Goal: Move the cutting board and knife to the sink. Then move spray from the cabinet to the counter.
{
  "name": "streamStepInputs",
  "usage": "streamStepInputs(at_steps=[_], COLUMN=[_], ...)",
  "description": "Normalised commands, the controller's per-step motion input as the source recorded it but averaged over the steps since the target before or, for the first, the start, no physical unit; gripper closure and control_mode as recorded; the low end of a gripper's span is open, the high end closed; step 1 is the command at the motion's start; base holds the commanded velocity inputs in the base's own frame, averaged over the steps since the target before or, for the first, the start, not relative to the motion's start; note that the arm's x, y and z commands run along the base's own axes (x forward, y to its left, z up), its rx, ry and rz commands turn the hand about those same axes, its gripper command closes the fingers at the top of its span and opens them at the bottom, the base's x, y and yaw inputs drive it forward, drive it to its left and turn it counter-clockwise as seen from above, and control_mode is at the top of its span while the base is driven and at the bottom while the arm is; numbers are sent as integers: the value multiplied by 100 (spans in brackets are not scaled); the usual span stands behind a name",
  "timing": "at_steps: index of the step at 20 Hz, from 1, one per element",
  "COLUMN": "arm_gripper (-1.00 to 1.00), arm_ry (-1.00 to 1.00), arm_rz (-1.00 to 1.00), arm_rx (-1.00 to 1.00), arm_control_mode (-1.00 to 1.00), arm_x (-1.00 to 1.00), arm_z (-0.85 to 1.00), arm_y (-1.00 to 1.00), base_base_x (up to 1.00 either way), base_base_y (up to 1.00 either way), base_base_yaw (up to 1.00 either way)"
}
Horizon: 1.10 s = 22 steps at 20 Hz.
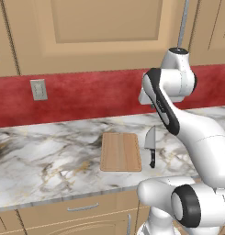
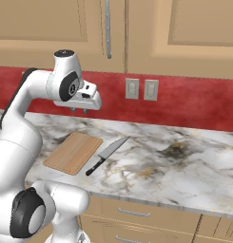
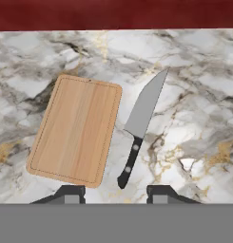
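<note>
The flat light-wood rectangular cutting board (image 3: pixel 75 129) with rounded corners is lying on the white-grey marble-look counter (image 3: pixel 194 85) with brown and black veining. The kitchen knife (image 3: pixel 140 124), with its broad grey steel blade and black handle, is lying just beside the board's right edge in the hand view, apart from it, blade tip pointing toward the red backsplash (image 1: pixel 86 94).

The two-finger gripper (image 2: pixel 81 110) on the white arm is hanging above the counter, well clear of both items and touching neither. In the hand view the two dark fingertips (image 3: pixel 69 193) are standing apart with nothing between them; the claw is released and empty.

Progress, judged from this layout: nothing is done. Both board and knife are waiting on the worktop, and neither is lifted yet. The tan wooden upper cabinets (image 2: pixel 56 21) are standing closed.

Remaining: carrying board and knife to the basin, then opening a cabinet and setting the spray down on the counter. The task appears to be at its opening stage, with the hand positioned over the two items for a first pick.
</note>
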Motion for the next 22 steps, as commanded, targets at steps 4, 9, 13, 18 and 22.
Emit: streamStepInputs(at_steps=[4,9,13,18,22], arm_gripper=[-100,-100,-100,-100,-100], arm_ry=[0,3,11,14,12], arm_rz=[0,0,0,0,0], arm_rx=[0,0,0,0,0], arm_control_mode=[-100,-100,-100,-100,-100], arm_x=[0,0,0,-1,0], arm_z=[-1,-16,-31,-41,-41], arm_y=[0,0,0,0,0], base_base_x=[0,0,0,0,0], base_base_y=[0,0,0,0,0], base_base_yaw=[0,0,0,0,0])
